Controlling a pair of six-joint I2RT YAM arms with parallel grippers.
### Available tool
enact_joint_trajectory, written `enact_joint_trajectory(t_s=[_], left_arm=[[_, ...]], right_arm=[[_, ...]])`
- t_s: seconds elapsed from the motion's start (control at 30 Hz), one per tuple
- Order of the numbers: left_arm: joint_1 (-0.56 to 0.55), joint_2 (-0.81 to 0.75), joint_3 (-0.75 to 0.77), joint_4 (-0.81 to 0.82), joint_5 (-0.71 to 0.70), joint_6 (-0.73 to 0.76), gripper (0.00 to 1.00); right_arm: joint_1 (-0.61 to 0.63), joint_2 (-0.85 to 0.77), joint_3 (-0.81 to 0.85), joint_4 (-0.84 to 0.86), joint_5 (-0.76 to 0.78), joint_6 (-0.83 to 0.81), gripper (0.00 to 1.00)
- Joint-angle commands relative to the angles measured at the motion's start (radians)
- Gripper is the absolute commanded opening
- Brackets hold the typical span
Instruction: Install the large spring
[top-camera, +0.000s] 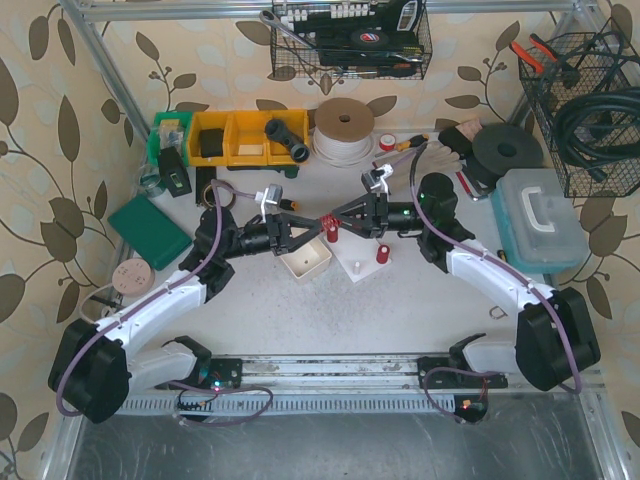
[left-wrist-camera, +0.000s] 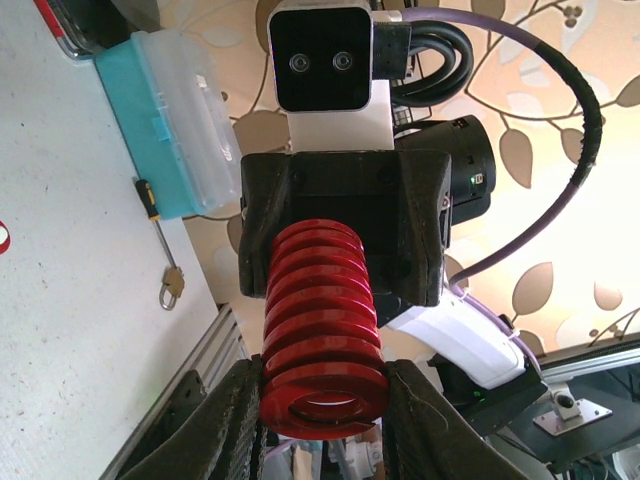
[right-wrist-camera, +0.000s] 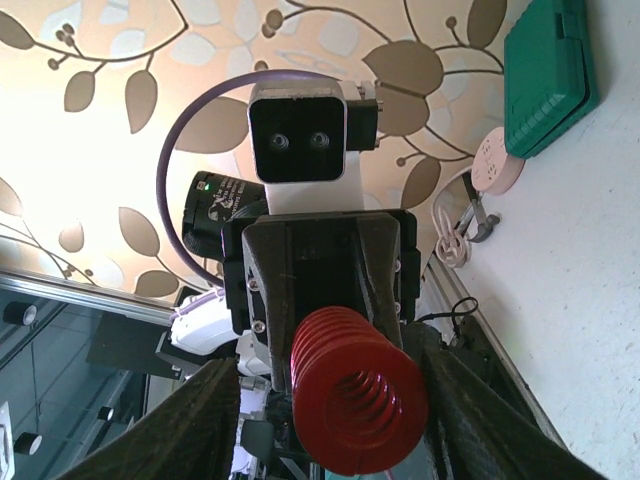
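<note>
large spring (top-camera: 328, 226) level, axis left-right, tight in left gripper (left-wrist-camera: 322, 415) (right gripper (right-wrist-camera: 345, 420) agape around it)

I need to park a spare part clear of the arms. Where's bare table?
Roomiest: the near-centre table, bordered by the left arm, right arm, white tray and front rail. A smaller patch lies between the tape roll and the large spring. The back row around the yellow bins is crowded.
</note>
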Motion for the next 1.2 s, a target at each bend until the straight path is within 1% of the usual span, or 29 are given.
enact_joint_trajectory(t_s=[0.0,0.13,0.27,0.4,0.7,0.8,0.93,0.97,1.0,1.03,1.07,1.1,1.13,1.17], left_arm=[[-0.010,0.001,0.029,0.081,0.023,-0.004,0.00],[-0.018,0.002,0.032,0.082,0.021,-0.002,0.00],[-0.019,0.002,0.030,0.080,0.018,-0.001,0.00],[-0.018,0.005,0.030,0.080,0.017,0.001,0.00],[-0.018,0.013,0.030,0.074,0.016,0.007,0.00],[-0.018,0.011,0.031,0.063,0.016,0.014,0.00],[-0.018,0.005,0.038,0.011,0.011,0.046,0.00],[-0.018,0.003,0.040,-0.015,0.009,0.058,0.11],[-0.017,0.000,0.041,-0.034,0.005,0.067,0.30],[-0.018,-0.004,0.041,-0.053,0.001,0.076,0.51],[-0.018,-0.009,0.044,-0.083,-0.007,0.088,0.69],[-0.019,-0.015,0.048,-0.118,-0.014,0.106,0.76],[-0.018,-0.023,0.053,-0.162,-0.022,0.125,0.79],[-0.018,-0.033,0.055,-0.201,-0.035,0.145,0.81]], right_arm=[[0.012,0.003,0.035,-0.026,-0.021,-0.043,0.50],[0.014,0.006,0.042,-0.031,-0.017,-0.045,0.48],[0.014,0.011,0.045,-0.032,-0.017,-0.043,0.42],[0.015,0.010,0.044,-0.032,-0.017,-0.043,0.40],[0.014,0.010,0.042,-0.046,-0.023,-0.056,0.29],[0.014,0.010,0.042,-0.048,-0.023,-0.058,0.23],[0.014,0.007,0.048,-0.089,-0.017,-0.084,0.11],[0.014,0.005,0.050,-0.106,-0.014,-0.095,0.07],[0.015,0.002,0.054,-0.133,-0.008,-0.111,0.01],[0.013,-0.002,0.060,-0.166,-0.001,-0.135,0.00],[0.013,-0.007,0.067,-0.207,0.005,-0.161,0.00],[0.011,-0.012,0.076,-0.249,0.011,-0.190,0.00],[0.009,-0.018,0.086,-0.293,0.020,-0.219,0.00],[0.004,-0.025,0.101,-0.343,0.029,-0.254,0.00]])
